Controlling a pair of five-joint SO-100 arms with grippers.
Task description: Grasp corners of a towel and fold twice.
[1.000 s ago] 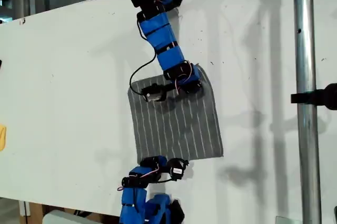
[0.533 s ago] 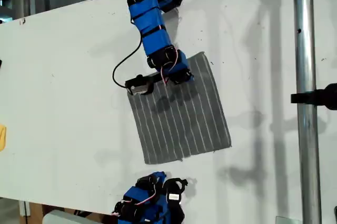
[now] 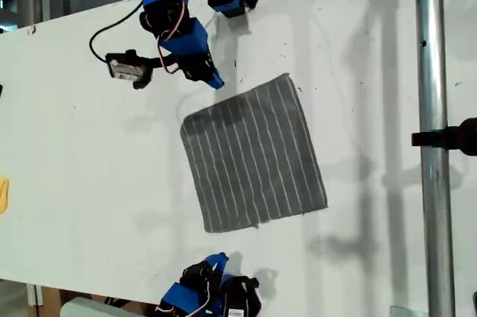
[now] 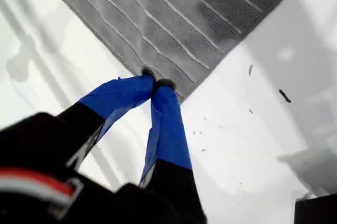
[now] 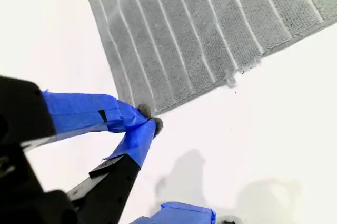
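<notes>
A: Where's the grey square cloth towel with thin white stripes (image 3: pixel 253 157)?

B: Flat on the white table (image 3: pixel 89 168), all four corners down, roughly mid-frame in the exterior view and rotated a bit against the table edge. It sits between the two blue arms. A small frayed tuft shows on the edge facing the lower arm.

A: The first end effector (image 3: pixel 215 80)?

B: On the arm coming in from the top of the exterior view. It hangs over bare table, near the towel's upper edge but apart from it. In the first wrist view the blue-taped fingers (image 4: pixel 168 124) meet at the tips (image 4: pixel 157 83), so it is closed with nothing between them. From that angle the tips line up with one towel corner (image 4: pixel 185 88). Can't tell which corner that is in the exterior view.

A: And the second end effector (image 3: pixel 218 259)?

B: At the bottom of the exterior view, off the towel, near the lower corner (image 3: pixel 209 226) on the exterior view's left. The second wrist view shows its taped tips pressed together (image 5: pixel 149 119) just beside that corner (image 5: pixel 160 107), with no cloth pinched. The frayed tuft is in that view too, further along the same edge.

A: Anything else around?

B: An upright metal pole (image 3: pixel 432 108) on the exterior view's right, well apart from the towel. A few dark specks mark the table near the towel's upper corner on the exterior view's right
</notes>
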